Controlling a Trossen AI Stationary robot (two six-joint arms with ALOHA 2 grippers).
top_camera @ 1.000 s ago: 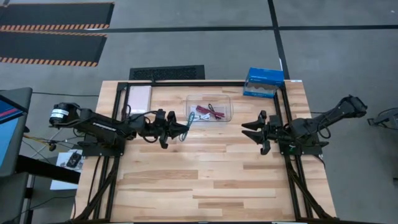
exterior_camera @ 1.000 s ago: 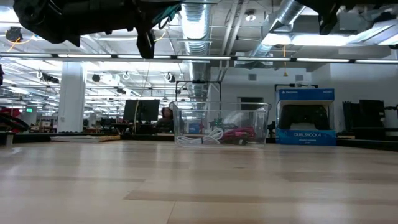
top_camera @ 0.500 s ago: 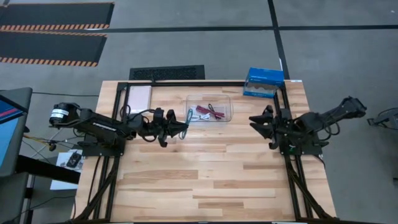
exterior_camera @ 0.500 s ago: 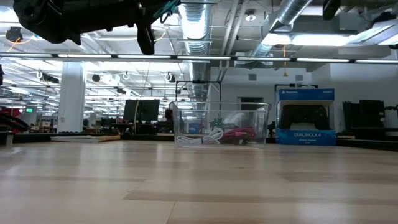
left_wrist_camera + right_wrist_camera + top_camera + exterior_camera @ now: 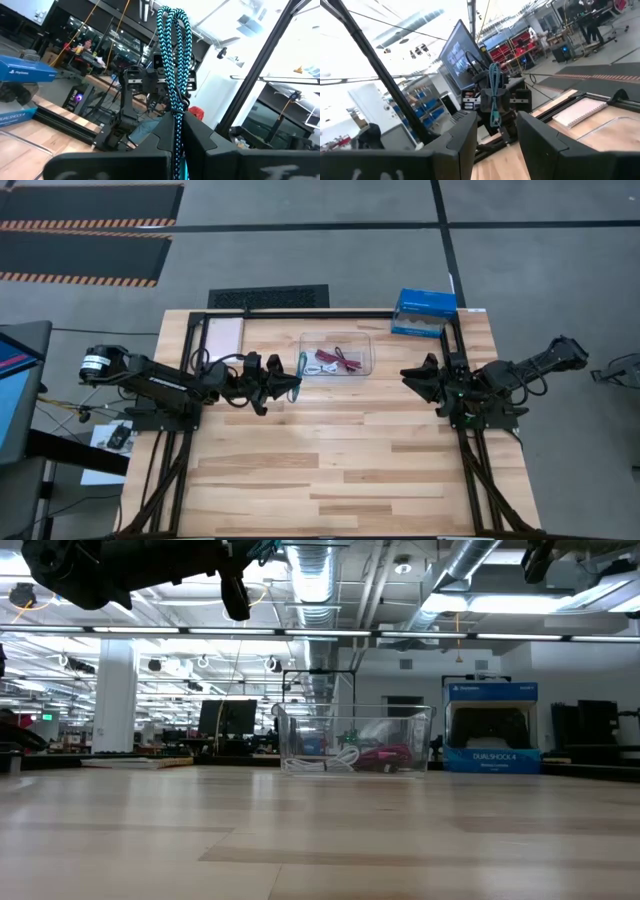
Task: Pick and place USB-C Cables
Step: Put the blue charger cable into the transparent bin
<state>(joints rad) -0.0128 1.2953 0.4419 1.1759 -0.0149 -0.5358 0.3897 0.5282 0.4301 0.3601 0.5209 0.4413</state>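
Observation:
My left gripper (image 5: pixel 294 384) hangs high above the table beside the left end of the clear bin (image 5: pixel 336 335), shut on the teal cable bundle (image 5: pixel 301 364). The left wrist view shows the braided teal loops (image 5: pixel 173 45) standing out past the fingers. A dark red cable (image 5: pixel 336 358) and a white cable (image 5: pixel 318 368) lie on the bin's floor. A thin black cable loop shows beside the red cable. My right gripper (image 5: pixel 412 372) is open and empty, raised to the right of the bin. My left gripper pinches the teal cable bundle between its two fingers near one end of the coil (image 5: pixel 178 116). Several strands lie together in the gap. The bundle is lifted clear of the table, and most of it sticks out beyond the fingertips (image 5: pixel 196 131).
A blue box (image 5: pixel 424 310) stands at the far right corner, right of the bin. A pale flat pad (image 5: pixel 224 337) lies at the far left. A black frame rail (image 5: pixel 300 314) runs along the far edge. The wide near half of the wooden table (image 5: pixel 330 470) is bare.
My left gripper has risen a little and edged toward the bin's left end, still shut on the teal cable. My right gripper has drawn back toward the right and far side, away from the bin, and has risen.

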